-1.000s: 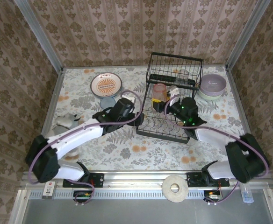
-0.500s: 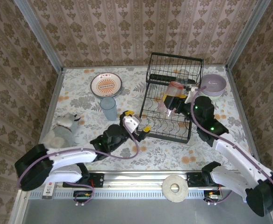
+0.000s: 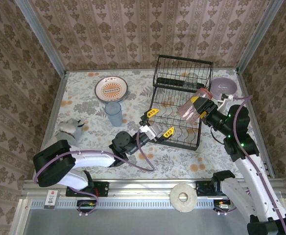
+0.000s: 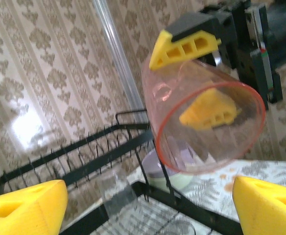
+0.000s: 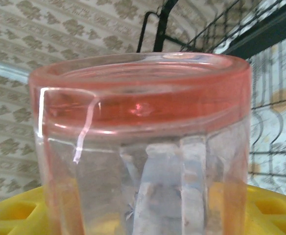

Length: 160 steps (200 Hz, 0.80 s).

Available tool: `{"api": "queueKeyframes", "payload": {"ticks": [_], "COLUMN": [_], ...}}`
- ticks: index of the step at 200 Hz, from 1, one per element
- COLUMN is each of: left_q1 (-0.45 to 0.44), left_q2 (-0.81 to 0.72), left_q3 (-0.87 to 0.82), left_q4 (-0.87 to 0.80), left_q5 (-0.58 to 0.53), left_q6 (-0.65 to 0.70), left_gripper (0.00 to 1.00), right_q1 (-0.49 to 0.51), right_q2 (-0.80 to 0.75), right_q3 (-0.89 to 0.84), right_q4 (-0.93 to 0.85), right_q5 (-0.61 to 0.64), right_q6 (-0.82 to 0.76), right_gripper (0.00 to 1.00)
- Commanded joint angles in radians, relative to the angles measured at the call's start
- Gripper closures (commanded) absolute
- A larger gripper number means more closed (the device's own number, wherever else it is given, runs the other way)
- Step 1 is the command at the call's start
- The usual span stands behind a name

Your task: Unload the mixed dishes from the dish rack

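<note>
Left wrist: clear pink-rimmed tumbler point(image 4: 202, 147), tilted, clamped by right gripper point(image 4: 197, 81); left gripper point(image 4: 148, 208) spread wide.

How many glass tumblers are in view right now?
3. A pinkish tumbler held in the right jaws by the dish rack; a bluish tumbler standing on the table near the orange-patterned plate; a clear tumbler on the rack's upper shelf. More may be hidden.

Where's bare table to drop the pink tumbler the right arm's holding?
Free: near strip of table between rack front and arm bases; also the patch bordered by plate, blue glass and grey object. Crowded: rack's right side, with bowls and the right end effector gripping the pink tumbler; rack's front-left corner, where the left end effector hangs open.
</note>
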Motion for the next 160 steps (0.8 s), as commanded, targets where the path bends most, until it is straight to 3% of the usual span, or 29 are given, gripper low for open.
{"api": "queueKeyframes", "payload": {"ticks": [1,37,71,92,152,160], "left_q1": [-0.006,-0.006,-0.006,-0.007,-0.029,-0.033], "left_q2": [0.027,0.068,0.117,0.142,0.104,0.083], "left_q3": [0.047,0.092,0.144,0.167,0.19,0.193], "left_q4": [0.053,0.053,0.048,0.047,0.01,-0.037], "left_q5": [0.067,0.075,0.002,-0.057,-0.101,-0.107], "left_q6": [0.012,-0.001,-0.023,-0.033,-0.112,-0.137], "left_gripper": [0.13,0.16,0.27,0.4,1.0,1.0], "right_q1": [-0.006,-0.005,-0.004,-0.004,0.004,0.008], "right_q2": [-0.026,-0.053,-0.075,-0.083,-0.084,-0.079], "right_q3": [-0.037,-0.077,-0.085,-0.087,-0.13,-0.139], "right_q4": [0.059,0.111,0.122,0.122,0.161,0.179], "right_q5": [-0.127,-0.164,-0.186,-0.192,-0.183,-0.179], "right_q6": [0.115,0.176,0.2,0.206,0.203,0.201], "right_gripper": [0.78,0.78,0.78,0.78,0.75,0.74]}}
